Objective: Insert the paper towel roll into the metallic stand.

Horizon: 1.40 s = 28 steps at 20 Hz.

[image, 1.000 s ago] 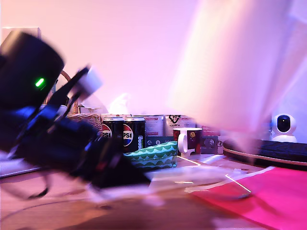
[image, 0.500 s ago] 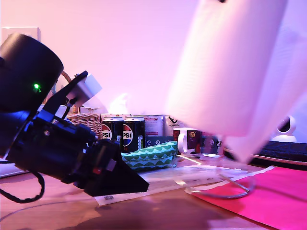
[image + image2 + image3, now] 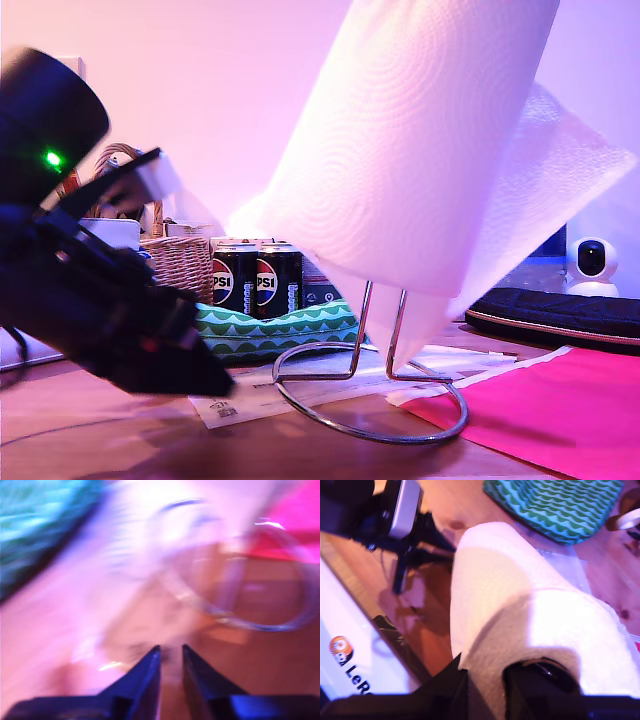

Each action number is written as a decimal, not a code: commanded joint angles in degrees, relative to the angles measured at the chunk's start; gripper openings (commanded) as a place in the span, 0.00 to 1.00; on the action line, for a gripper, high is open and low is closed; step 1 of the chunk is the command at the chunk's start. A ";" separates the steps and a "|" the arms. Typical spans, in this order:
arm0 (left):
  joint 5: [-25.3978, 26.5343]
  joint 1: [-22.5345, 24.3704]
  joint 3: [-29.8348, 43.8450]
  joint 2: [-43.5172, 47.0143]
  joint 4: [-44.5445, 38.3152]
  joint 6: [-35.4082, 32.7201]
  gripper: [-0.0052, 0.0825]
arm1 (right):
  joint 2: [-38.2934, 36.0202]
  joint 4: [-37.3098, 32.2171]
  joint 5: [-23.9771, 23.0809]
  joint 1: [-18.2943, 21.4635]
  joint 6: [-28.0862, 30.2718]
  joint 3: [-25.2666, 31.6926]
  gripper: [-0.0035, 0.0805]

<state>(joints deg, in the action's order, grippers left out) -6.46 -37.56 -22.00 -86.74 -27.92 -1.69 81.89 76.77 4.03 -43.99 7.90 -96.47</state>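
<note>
The paper towel roll (image 3: 420, 150) hangs tilted in the upper middle of the exterior view, its loose sheet (image 3: 560, 170) flapping toward the exterior view's right. Its lower end covers the top of the metallic stand (image 3: 399, 330), whose ring base rests on the wooden table. My second gripper (image 3: 487, 682) is shut on the roll (image 3: 520, 605); it is out of the exterior view. My first gripper (image 3: 215, 385) is low at the exterior view's left, pointing at the ring. Its fingers (image 3: 150, 667) are nearly together and hold nothing, with the blurred stand (image 3: 295, 615) ahead.
Behind the stand lie a green patterned pouch (image 3: 280, 330), two Pepsi cans (image 3: 255, 280) and a wicker basket (image 3: 180, 260). A pink mat (image 3: 560, 410), a black case (image 3: 560, 310) and a white camera (image 3: 592, 262) are at the exterior view's right. A paper sheet (image 3: 250, 402) lies by the ring.
The roll has swung down and toward the exterior view's left, onto the stand's upright. The stand's ring now sits further left. My first arm has drawn back to the left.
</note>
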 commanded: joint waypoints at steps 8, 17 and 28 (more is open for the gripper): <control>0.96 2.32 0.02 6.38 1.44 -0.26 0.04 | 0.66 -0.26 5.53 -3.48 4.11 -0.42 0.03; 1.99 2.32 0.00 8.87 7.89 -0.33 0.04 | 1.09 -0.85 1.46 -5.38 2.36 -0.42 0.10; 5.29 4.00 0.00 16.70 12.20 -1.81 0.04 | 1.11 -1.25 1.40 -6.27 1.01 -0.42 0.29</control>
<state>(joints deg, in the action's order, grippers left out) -1.34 -33.85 -22.02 -70.59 -15.40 -3.22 82.52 75.85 5.39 -49.98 9.04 -96.47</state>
